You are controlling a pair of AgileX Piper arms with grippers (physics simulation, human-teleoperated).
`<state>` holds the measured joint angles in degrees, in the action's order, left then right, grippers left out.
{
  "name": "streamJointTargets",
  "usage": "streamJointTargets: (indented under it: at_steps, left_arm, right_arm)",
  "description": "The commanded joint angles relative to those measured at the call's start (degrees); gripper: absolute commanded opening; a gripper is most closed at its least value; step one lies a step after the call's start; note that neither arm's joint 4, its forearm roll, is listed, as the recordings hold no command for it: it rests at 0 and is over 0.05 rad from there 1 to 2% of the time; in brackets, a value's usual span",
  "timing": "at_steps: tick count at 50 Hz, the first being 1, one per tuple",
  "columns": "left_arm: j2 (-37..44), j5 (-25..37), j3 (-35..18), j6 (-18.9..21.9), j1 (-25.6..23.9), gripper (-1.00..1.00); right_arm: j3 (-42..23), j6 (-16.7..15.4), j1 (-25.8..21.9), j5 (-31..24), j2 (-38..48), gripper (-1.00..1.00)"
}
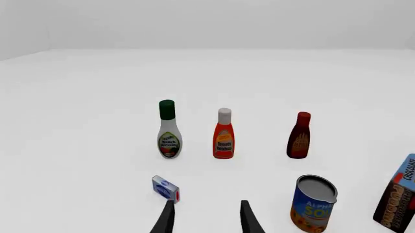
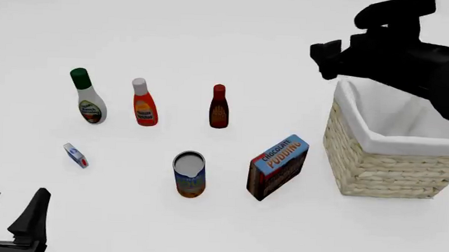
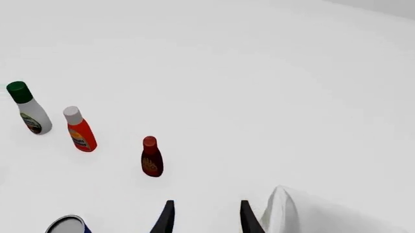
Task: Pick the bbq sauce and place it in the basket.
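Observation:
The bbq sauce (image 2: 218,107), a dark red-brown bottle with a red cap, stands upright mid-table, to the left of the basket. It also shows in the left wrist view (image 1: 300,136) and the right wrist view (image 3: 151,158). The wicker basket (image 2: 384,165) with white lining stands at the right; a corner of its lining (image 3: 285,213) shows in the right wrist view. My left gripper (image 2: 13,205) is open and empty at the near left, far from the bottle; its jaws (image 1: 206,218) are spread. My right gripper (image 3: 206,216) is open and empty, high above the basket's far left corner.
A white bottle with a green cap (image 2: 87,99) and an orange-red bottle with a white cap (image 2: 143,105) stand left of the bbq sauce. Nearer me stand a soup can (image 2: 189,174), a chocolate pudding box (image 2: 277,167) and a small blue-white box (image 2: 75,155).

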<state>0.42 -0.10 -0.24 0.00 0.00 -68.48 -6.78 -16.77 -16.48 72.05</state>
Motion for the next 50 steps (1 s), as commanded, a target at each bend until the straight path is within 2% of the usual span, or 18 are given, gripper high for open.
streamJointTargets:
  at_steps: [1,5,20,35,41,50]
  left_arm:
    - [0.0,0.0,0.0,0.0,0.0,1.0]
    - [0.0,0.0,0.0,0.0,0.0,1.0]
    - [0.0,0.0,0.0,0.0,0.0,1.0]
    - [0.0,0.0,0.0,0.0,0.0,1.0]
    - [0.0,0.0,0.0,0.0,0.0,1.0]
    - [0.0,0.0,0.0,0.0,0.0,1.0]
  right_arm:
    - [-8.75,0.86,-2.16,-2.91,8.29,1.0]
    - [-10.4,0.56,-2.63,-2.88,10.5,1.0]
    - [-16.97,3.42,-4.95,-3.35,20.02,1.0]
    - [-32.88,4.25,-6.04,-8.33,32.75,1.0]
    - [-38.43,3.6,-5.79,-10.09,37.85,1.0]
    - [-43.81,3.5,-6.71,-12.52,42.38,1.0]
